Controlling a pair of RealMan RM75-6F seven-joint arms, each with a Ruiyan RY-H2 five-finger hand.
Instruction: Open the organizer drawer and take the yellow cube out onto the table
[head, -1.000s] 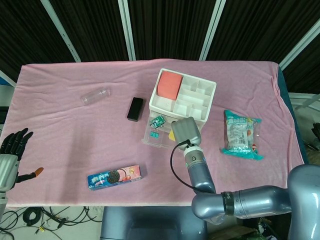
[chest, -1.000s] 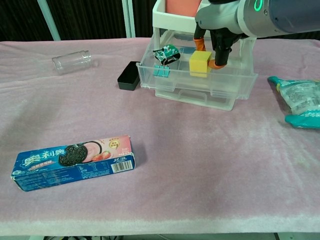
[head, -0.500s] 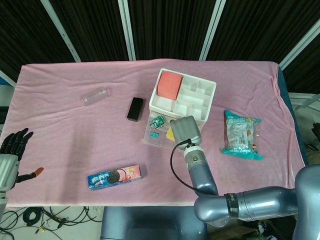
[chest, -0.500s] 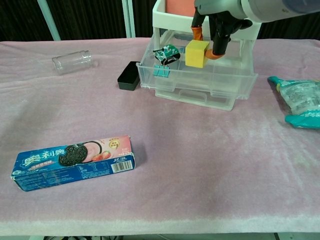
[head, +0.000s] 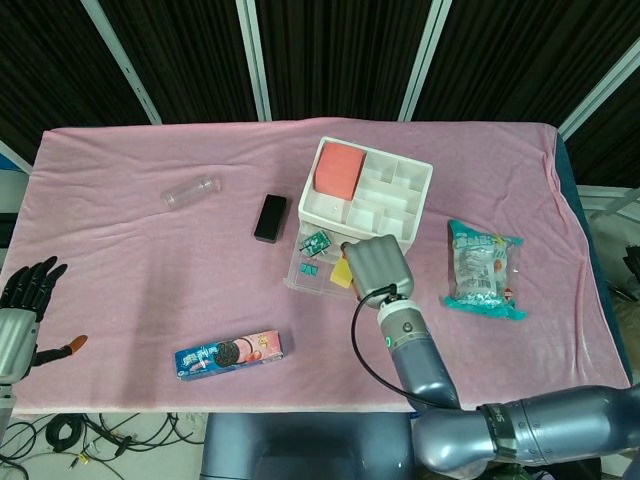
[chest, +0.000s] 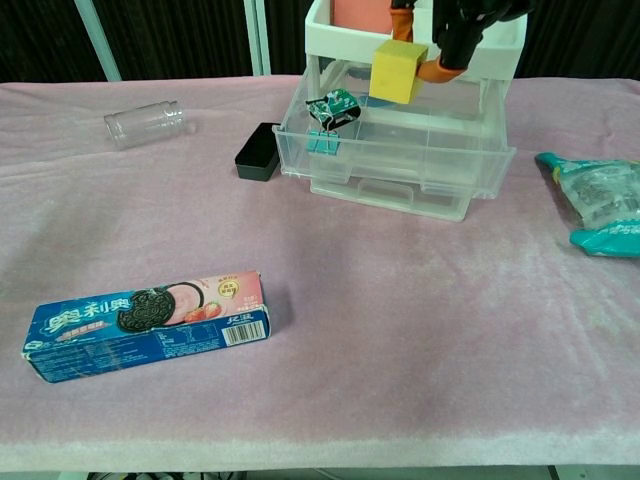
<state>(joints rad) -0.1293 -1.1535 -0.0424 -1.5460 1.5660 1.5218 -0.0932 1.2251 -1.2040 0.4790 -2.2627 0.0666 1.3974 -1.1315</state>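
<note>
The right hand (chest: 452, 30) pinches the yellow cube (chest: 397, 71) between its orange fingertips (chest: 436, 68), holding it clear above the open drawer (chest: 400, 160) of the white organizer (head: 395, 195). The left hand (head: 22, 300) hangs above the table's left edge — fingers spread, holding nothing.

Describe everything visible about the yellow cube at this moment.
The yellow cube is a plain, matte block with soft edges, possibly foam. The right hand pinches it between orange-tipped fingers, holding it slightly tilted in the air above the open clear drawer, in front of the white organizer. It touches nothing but the fingers. In the head view only a yellow corner shows beside the hand, which covers the rest.
</note>
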